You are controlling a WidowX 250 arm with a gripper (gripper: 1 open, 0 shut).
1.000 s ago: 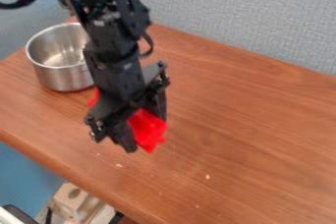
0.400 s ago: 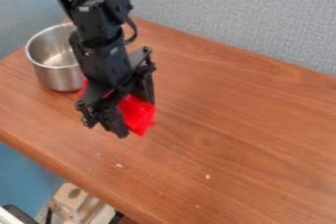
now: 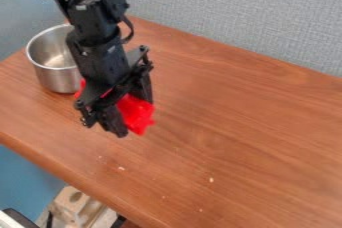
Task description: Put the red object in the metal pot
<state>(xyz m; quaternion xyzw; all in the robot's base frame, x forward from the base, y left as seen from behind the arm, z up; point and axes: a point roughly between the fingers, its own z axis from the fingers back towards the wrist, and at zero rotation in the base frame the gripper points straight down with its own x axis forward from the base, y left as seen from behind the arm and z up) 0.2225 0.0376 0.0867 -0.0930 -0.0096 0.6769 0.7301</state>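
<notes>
End effector (image 3: 120, 115) closed tight on the red object (image 3: 134, 115), pointing almost straight down, jaws pinching the block from either side. Red object carried clear of the table (image 3: 254, 122), lower end hanging below the fingers, upper end partly hidden behind the black housing. Shifted over the last second from a spot well to the right of the metal pot (image 3: 56, 57) to one just beside its right-hand wall and a little farther from the camera; grip unchanged throughout, block in the same clamped pose, with only a slight roll of the wrist. Most of that shift made early in the second; hardly any in the final fraction.

Metal pot standing upright near the table's far left corner, interior visible and apparently empty, right rim partly masked by the arm. Red object not yet over the pot's mouth: still off to the pot's right and front.

Judged stage: transport, past the pick-up and closing on the pot. Remaining: a short further carry towards the pot, centring over the opening, then release. Likely hazard: a block about as long as the pot is wide catching on the rim if dropped flat and not end-first.
</notes>
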